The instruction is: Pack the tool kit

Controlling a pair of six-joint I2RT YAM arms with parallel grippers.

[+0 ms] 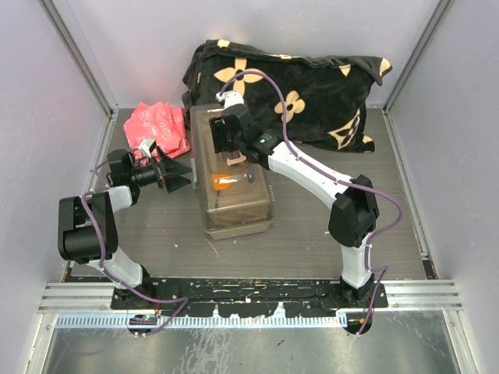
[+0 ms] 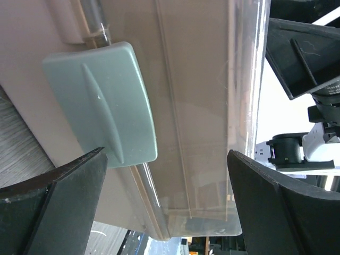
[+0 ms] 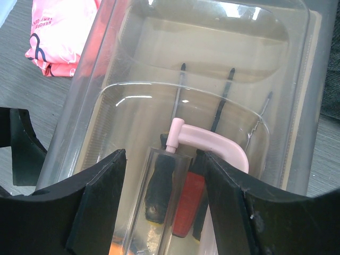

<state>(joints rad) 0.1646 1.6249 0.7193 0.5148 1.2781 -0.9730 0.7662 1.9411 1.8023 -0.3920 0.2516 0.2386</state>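
Toolbox (image 1: 234,214) sits mid-table, lid down. L gripper (image 1: 187,176) at its 9 o'clock, released, jaws wide, nr latch (image 2: 101,101). R gripper (image 3: 164,196) straddles handle (image 3: 212,143); can't tell if clamped. Screwdrivers (image 3: 178,98) blurry thru lid; orange blob (image 1: 222,181) unclear.

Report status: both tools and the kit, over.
Left tool open, facing side latch. Right tool straddling handle, grip unconfirmed. Toolbox lid down, screwdrivers inside. Pink bag beside left tool, not blocking.
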